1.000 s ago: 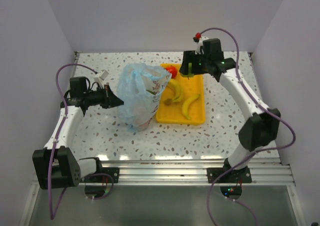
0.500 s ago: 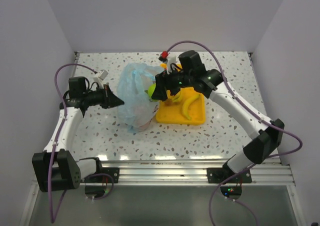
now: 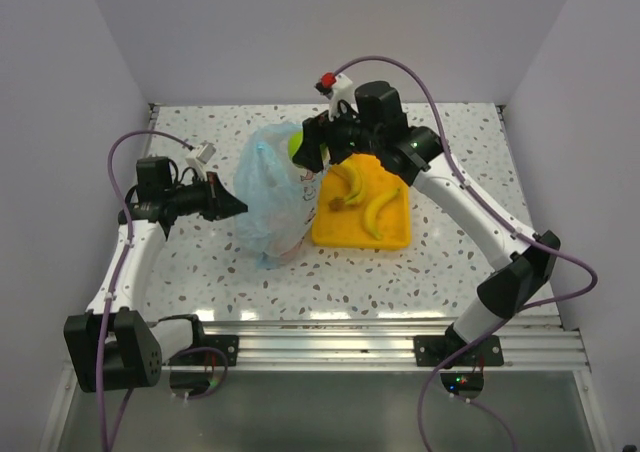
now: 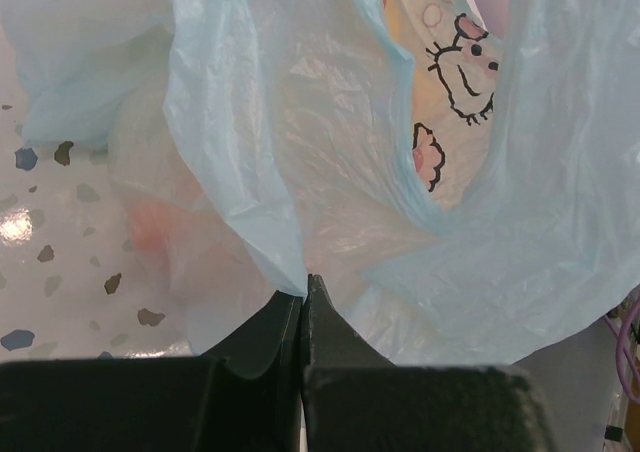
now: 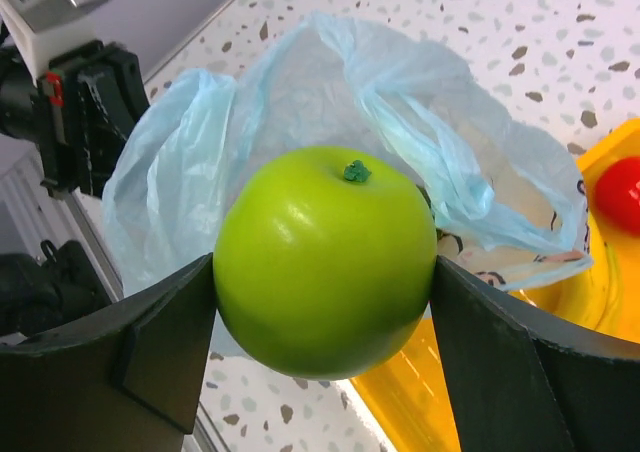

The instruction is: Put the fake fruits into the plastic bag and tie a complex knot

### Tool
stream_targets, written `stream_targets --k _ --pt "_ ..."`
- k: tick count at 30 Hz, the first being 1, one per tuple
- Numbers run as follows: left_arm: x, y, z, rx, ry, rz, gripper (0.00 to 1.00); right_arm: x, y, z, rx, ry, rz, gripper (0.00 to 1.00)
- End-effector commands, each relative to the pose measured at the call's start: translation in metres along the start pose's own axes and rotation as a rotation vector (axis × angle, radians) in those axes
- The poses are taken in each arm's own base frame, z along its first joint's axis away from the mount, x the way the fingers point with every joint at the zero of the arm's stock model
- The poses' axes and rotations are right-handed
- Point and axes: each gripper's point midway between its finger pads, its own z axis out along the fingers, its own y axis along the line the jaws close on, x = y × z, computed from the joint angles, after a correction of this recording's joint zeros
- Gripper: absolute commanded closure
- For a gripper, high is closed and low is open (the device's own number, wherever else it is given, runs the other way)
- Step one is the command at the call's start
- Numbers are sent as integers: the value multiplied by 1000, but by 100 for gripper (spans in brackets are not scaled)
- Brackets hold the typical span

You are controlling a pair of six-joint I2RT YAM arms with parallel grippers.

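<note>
The light-blue plastic bag [image 3: 268, 197] stands on the table left of the yellow tray, its mouth open upward. My left gripper [image 4: 305, 282] is shut on a fold of the bag's [image 4: 330, 152] near side and holds it up. A glossy green apple [image 5: 325, 262] sits between the fingers of my right gripper [image 5: 325, 272], which is shut on it. In the top view the green apple [image 3: 297, 149] hangs over the bag's far rim. Two bananas [image 3: 365, 197] lie in the tray. A red apple [image 5: 622, 194] shows at the tray's edge.
The yellow tray [image 3: 385, 234] lies right of the bag, touching it. The left arm's wrist [image 5: 90, 102] shows behind the bag in the right wrist view. Speckled table [image 3: 200, 262] surrounds both. Grey walls close the back and sides.
My right gripper has left the tray's far end and swung left with the green apple to above the bag's mouth. The left gripper has kept its hold on the bag.
</note>
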Motion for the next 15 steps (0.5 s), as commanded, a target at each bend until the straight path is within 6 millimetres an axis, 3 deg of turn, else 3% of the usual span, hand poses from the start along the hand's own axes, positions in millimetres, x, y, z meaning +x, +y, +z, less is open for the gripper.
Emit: stream_targets --k 1,5,10,12,13,14,15 --pt "-7 -7 -2 32 -29 33 100 -28 3 -3 7 -95 3 75" --pt "-11 -7 -2 38 -32 32 100 -2 5 28 -10 -45 29 75" --pt "-11 -7 -1 38 -31 32 100 24 15 49 -25 19 24 68" --pt "-11 -7 -2 38 -30 31 100 29 22 46 -32 45 12 52" --pt "-11 -6 -1 36 -30 32 100 31 22 44 -27 53 5 40" --pt "-11 -6 -1 36 -29 30 100 31 23 40 -22 54 1 17" --pt "-10 -6 -1 36 -30 29 100 32 21 35 -9 64 4 7"
